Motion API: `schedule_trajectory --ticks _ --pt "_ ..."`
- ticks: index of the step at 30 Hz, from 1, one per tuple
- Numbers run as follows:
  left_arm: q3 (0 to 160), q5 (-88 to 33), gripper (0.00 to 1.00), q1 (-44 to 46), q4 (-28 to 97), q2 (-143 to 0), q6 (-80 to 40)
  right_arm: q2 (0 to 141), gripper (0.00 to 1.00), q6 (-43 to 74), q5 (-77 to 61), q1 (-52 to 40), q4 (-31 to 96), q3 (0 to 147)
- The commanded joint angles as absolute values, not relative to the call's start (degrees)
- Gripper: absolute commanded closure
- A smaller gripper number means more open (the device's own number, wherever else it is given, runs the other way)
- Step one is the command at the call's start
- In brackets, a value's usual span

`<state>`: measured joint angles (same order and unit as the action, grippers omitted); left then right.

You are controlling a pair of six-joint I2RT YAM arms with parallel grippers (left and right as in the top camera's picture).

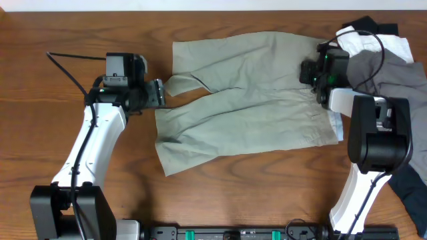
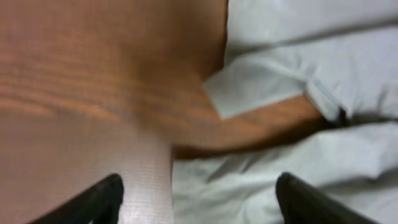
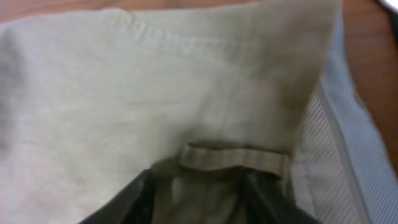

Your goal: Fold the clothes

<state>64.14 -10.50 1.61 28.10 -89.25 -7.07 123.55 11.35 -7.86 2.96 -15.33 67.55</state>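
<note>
The light khaki-green shorts [image 1: 247,100] lie spread on the wooden table, waistband to the right and both legs pointing left. My left gripper [image 1: 157,93] is open at the leg hems. In the left wrist view its fingers [image 2: 199,199] straddle the edge of the lower leg's cloth [image 2: 261,180], and the upper leg's hem corner [image 2: 249,93] lies ahead. My right gripper [image 1: 319,75] is at the waistband. In the right wrist view its fingers [image 3: 199,199] are partly open at the waistband cloth just below a belt loop [image 3: 236,157], with striped white lining [image 3: 329,162] showing at the right.
A pile of other garments lies at the right edge: slate-grey [image 1: 390,70], white [image 1: 373,45] and black [image 1: 370,27]. A dark cloth [image 1: 415,190] hangs at the lower right. Bare wooden table [image 1: 220,200] lies in front of the shorts and to the left.
</note>
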Motion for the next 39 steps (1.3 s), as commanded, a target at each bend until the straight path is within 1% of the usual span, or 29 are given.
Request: schedule_trajectory --ticks 1,2,4,5,6,7,8,11,12,17,19,22,25,30,34,35,36,37,38,39 --pt "64.0 -10.2 0.13 1.7 25.3 -89.2 -6.9 121.6 0.41 11.6 -13.1 2.8 -9.7 68.6" --pt "64.0 -10.2 0.14 1.7 24.3 -89.3 -6.9 119.3 0.37 11.1 -14.0 2.9 -7.5 69.1" --pt "64.0 -10.2 0.14 1.7 22.3 -89.7 -6.9 114.4 0.25 10.5 -15.0 3.0 -2.8 70.1" --pt "64.0 -10.2 0.14 1.7 21.6 -90.0 -6.8 112.2 0.23 10.2 -15.3 3.0 -0.7 70.4" --pt "64.0 -10.2 0.16 1.7 20.8 -90.5 -6.8 109.2 0.2 9.2 -16.0 3.0 2.1 70.6" --pt "64.0 -10.3 0.21 1.7 20.3 -90.9 -6.8 107.1 0.15 8.6 -16.4 2.9 4.0 70.6" --pt "64.0 -10.3 0.3 1.7 19.7 -91.6 -6.7 104.4 0.13 8.4 -16.8 2.9 6.8 70.6" --pt "64.0 -13.2 0.44 1.7 18.2 -94.4 -6.4 97.0 0.09 8.0 -17.2 2.9 15.2 70.6" --pt "64.0 -14.4 0.46 1.7 17.8 -95.4 -6.4 95.2 0.09 8.0 -17.2 2.9 17.6 70.6" --pt "64.0 -16.9 0.46 1.7 16.9 -100.9 -6.4 88.1 0.01 8.1 -17.2 3.0 27.9 70.6" --pt "64.0 -17.5 0.46 1.7 16.6 -102.7 -5.5 86.5 0.01 8.1 -17.2 3.0 30.2 70.6" --pt "64.0 -19.7 0.46 1.7 15.9 -105.1 -3.4 85.7 0.05 8.1 -17.2 3.0 31.8 70.6" --pt "64.0 -23.5 0.46 1.8 15.6 -107.1 -0.9 85.8 0.07 9.3 -17.2 3.0 33.0 70.5" --pt "64.0 -25.4 0.46 1.8 13.7 -110.4 0.5 85.8 0.11 9.8 -17.4 2.9 34.0 70.5" --pt "64.0 -26.6 0.46 1.8 10.2 -112.2 2.8 85.8 0.18 9.8 -17.4 2.9 34.4 70.5" --pt "64.0 -26.5 0.48 1.8 9.4 -112.4 2.8 85.8 0.21 9.8 -17.4 2.9 34.6 70.5" --pt "64.0 -26.5 0.55 1.7 8.8 -112.5 2.8 85.8 0.23 9.8 -17.4 2.9 34.7 70.5" --pt "64.0 -26.5 0.69 1.8 8.1 -112.5 2.8 85.8 0.27 9.8 -17.4 2.9 34.9 70.5" --pt "64.0 -26.5 0.93 1.8 7.5 -112.5 2.8 85.8 0.29 9.8 -17.4 2.9 35.0 70.5" --pt "64.0 -26.5 0.94 1.7 7.0 -112.5 2.9 85.8 0.3 9.8 -17.4 2.9 35.1 70.5"
